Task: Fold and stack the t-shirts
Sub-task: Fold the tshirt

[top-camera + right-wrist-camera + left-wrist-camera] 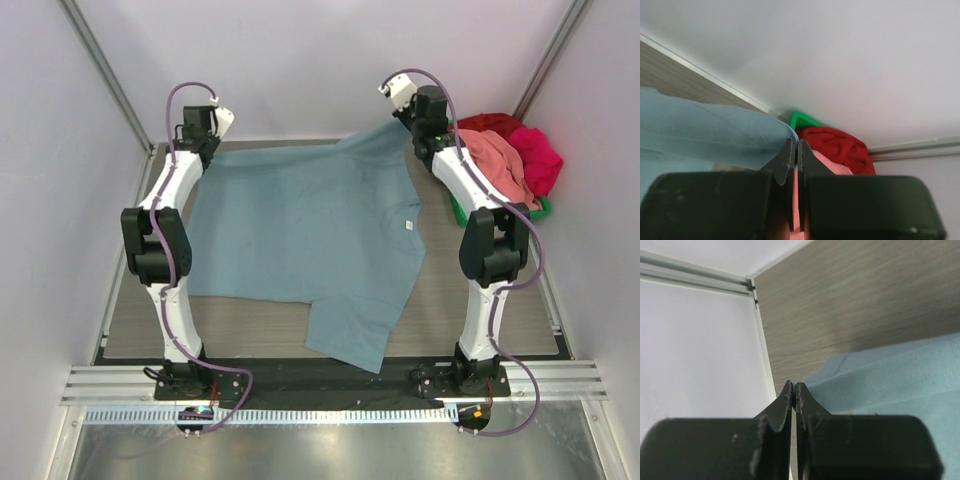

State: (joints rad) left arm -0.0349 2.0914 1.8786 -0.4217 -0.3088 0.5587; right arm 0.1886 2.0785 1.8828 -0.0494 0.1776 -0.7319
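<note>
One blue-grey t-shirt (300, 230) (far edge lifted)

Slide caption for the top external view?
Top view: left gripper and right gripper at far edge of spread blue-grey t-shirt; other tees heaped over green bin.

The left gripper (794, 386) has two black fingers (782, 407) pressed tight together. Just beside them on the right is a soft blue-grey cloth t-shirt (890, 375). Its edge comes right up to one finger. The shirt lies on a pale brown wooden table (850, 300). A thin grey metal strip (763, 340) runs along the table's side, next to a plain white wall (695, 350).
</note>
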